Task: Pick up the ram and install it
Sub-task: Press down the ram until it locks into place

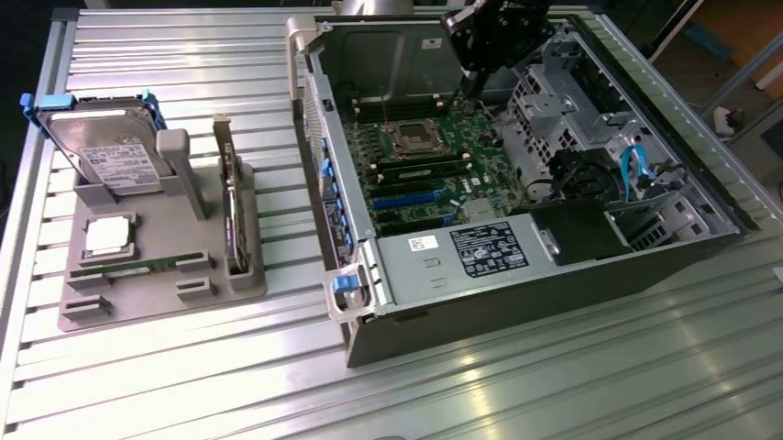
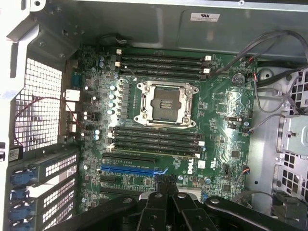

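Exterior view shows my gripper point(image 1: 471, 92) closed on nothing, hanging over the motherboard point(image 1: 428, 165) inside the open case point(image 1: 514, 275). The ram point(image 1: 128, 267) lies in the grey holder point(image 1: 159, 298) near the table's point(image 1: 514, 385) edge; I should approach it squarely, grasping its long edges.

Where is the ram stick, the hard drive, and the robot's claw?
ram point(image 1: 126, 268), exterior view, middle of the green stick lying in the grey holder.
hard drive point(image 1: 116, 160), exterior view, its white label.
claw point(image 2: 167, 184), wrist view, between its black fingertips.
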You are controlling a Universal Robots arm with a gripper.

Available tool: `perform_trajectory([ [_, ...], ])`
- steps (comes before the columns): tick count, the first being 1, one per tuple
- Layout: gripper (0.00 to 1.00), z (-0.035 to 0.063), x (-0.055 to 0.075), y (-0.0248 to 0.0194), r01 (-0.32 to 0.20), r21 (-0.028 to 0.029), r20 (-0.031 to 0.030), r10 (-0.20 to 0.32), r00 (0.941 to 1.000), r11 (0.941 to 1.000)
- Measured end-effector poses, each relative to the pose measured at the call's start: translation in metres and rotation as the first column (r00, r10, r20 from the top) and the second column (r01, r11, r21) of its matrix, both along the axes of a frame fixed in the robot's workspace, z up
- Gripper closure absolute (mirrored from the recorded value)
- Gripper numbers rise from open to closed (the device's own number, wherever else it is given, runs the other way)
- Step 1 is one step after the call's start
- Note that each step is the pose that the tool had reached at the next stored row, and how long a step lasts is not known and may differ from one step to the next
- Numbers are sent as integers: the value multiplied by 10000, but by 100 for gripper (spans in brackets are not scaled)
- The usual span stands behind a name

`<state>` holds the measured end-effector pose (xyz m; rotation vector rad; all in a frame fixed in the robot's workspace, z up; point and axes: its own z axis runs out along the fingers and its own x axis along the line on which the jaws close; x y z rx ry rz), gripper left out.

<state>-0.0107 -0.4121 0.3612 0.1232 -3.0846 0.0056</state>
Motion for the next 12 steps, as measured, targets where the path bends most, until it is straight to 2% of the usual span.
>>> perform_trajectory([
  [2,89,0,0,0,-1,-96,0,1,10000,10000],
  [3,89,-1,0,1,-2,-170,0,2,10000,9999],
  [5,89,0,0,0,-3,-183,-20,2,10000,9998],
  [8,89,0,0,1,-4,-184,-96,2,10000,9998],
  [12,89,0,0,1,-5,-183,-96,3,10000,9998],
])
